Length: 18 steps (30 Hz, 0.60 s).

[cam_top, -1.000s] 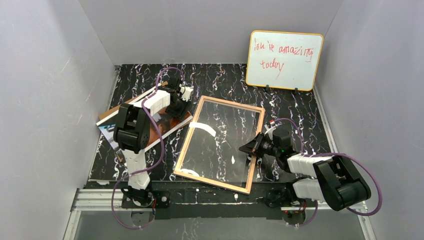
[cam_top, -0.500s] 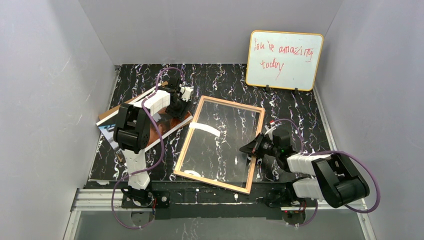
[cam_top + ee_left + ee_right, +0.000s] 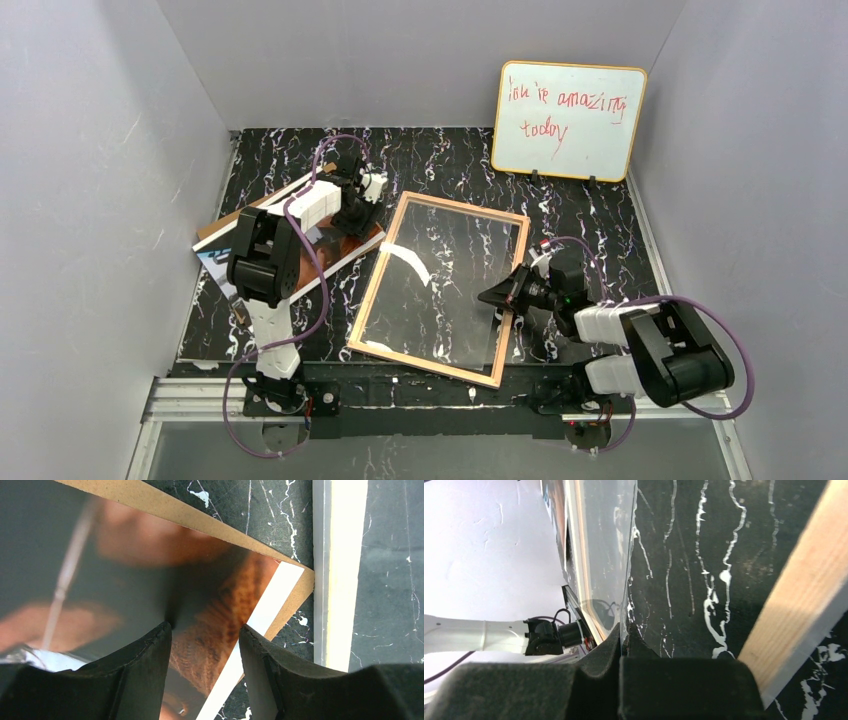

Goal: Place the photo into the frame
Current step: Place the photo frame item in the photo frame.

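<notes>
Opening-up stage, I reckon: the frame (image 3: 378,272) lies back-up mid-table, and the right gripper (image 3: 624,635) is pinched shut on the pane (image 3: 450,290) edge. The left gripper (image 3: 205,627) hangs jaws apart over the photo (image 3: 125,580), which sits on its board (image 3: 165,505) just left of the frame. Next the left probably has to catch that flat glossy photo by an edge and slide it in. Versus a second ago the left hasn't budged, while the right elbow crept inward and the pane's glare shifted.
</notes>
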Each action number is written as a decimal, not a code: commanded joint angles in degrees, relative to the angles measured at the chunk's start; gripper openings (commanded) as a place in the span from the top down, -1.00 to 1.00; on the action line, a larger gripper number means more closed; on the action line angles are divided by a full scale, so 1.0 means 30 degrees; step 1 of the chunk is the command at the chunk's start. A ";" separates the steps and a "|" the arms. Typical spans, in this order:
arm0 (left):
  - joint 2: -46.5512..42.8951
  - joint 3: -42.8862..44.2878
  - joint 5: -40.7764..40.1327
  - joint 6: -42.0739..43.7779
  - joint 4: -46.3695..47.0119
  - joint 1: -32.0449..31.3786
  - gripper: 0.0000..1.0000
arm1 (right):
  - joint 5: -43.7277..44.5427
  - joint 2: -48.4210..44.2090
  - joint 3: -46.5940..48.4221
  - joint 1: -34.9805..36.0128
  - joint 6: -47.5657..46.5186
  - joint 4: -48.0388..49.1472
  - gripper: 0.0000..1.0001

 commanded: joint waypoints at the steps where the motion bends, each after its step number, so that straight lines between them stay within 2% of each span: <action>1: 0.1676 -0.1526 0.0664 -0.0047 -0.1144 -0.0715 -0.03 | -0.0469 -0.1450 0.0382 0.0000 -0.0907 -0.0221 0.97; 8: 0.1770 -0.1412 0.0667 -0.0077 -0.1140 -0.0715 -0.03 | -0.0342 -0.2309 0.0340 0.0022 -0.1428 -0.0899 0.97; 18: 0.1705 -0.1553 0.0622 -0.0059 -0.1124 -0.0715 -0.03 | 0.0131 -0.1625 0.0454 -0.0149 -0.1341 -0.0754 0.97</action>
